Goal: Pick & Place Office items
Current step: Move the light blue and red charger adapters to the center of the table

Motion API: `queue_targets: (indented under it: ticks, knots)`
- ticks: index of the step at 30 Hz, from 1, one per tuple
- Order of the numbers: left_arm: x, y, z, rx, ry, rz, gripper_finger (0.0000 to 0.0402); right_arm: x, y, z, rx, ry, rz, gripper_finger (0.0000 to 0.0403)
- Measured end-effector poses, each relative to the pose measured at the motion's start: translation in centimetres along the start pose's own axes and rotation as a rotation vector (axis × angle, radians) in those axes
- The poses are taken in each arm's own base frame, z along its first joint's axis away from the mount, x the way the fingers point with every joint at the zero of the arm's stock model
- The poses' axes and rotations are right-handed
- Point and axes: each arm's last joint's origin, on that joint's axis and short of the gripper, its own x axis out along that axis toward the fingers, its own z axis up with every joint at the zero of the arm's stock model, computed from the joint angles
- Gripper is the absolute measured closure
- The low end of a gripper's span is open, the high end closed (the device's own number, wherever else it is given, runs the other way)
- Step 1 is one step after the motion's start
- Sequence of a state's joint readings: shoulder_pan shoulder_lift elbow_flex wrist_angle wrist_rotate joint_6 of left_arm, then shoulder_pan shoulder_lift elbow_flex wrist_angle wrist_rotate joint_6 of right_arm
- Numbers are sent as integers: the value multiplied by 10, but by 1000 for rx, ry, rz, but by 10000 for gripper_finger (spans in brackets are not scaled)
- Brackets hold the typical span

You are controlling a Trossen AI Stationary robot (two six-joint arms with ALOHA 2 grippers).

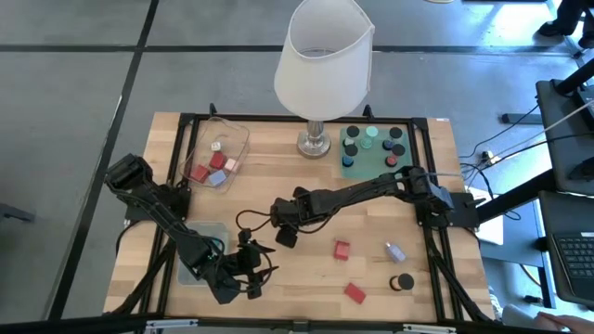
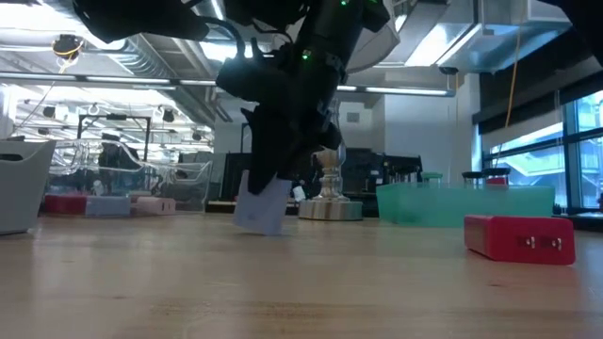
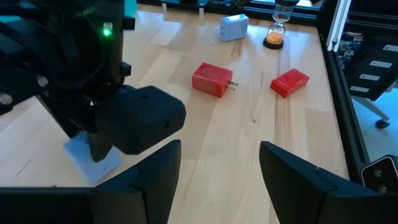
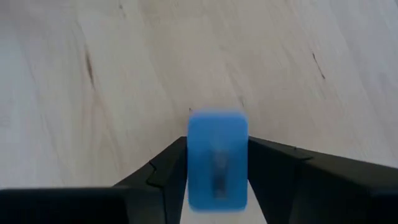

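Note:
My right gripper (image 1: 283,230) reaches to the table's middle and is shut on a light-blue block (image 4: 217,158), which also shows in the low view (image 2: 262,209) and under the dark gripper in the left wrist view (image 3: 87,160). My left gripper (image 3: 221,177) waits open near the front edge (image 1: 251,274), a little short of that block, with nothing between its fingers. On the wood to the right lie a red plug-like block (image 1: 342,249), a second red block (image 1: 355,292), a lavender piece (image 1: 396,250) and a black cap (image 1: 401,281). My right gripper pinches the block's two long sides (image 4: 191,158) between its two fingers. The fingers come steeply from above, slanting from the table's right. The block sits tilted in the hold, its lower corner (image 2: 271,231) down at the tabletop; whether it rests there I cannot tell.
A white-shaded lamp (image 1: 320,65) stands at the far middle. A clear tray (image 1: 232,139) with small blocks is at the far left, a green mat (image 1: 345,169) with round caps at the far right, and a grey-blue bin (image 1: 206,232) by my left arm.

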State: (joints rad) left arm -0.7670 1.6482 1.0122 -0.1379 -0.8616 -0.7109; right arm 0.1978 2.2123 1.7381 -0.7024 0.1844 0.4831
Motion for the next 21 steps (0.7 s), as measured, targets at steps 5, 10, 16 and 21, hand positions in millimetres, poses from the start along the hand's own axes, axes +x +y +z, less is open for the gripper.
queue_targets:
  ticks: [5,10,16,21]
  knots:
    - [0,0,0,5,1,0,187,1,1,1,-11,-20,-1,220]
    - [0,0,0,11,2,-1,187,-8,-2,3,-26,-20,-7,185]
    - [-1,-1,-1,20,8,-10,187,-67,-12,-1,-94,25,-28,157]
    - [-1,-1,-1,21,8,-13,187,-125,0,-31,-334,115,-31,155]
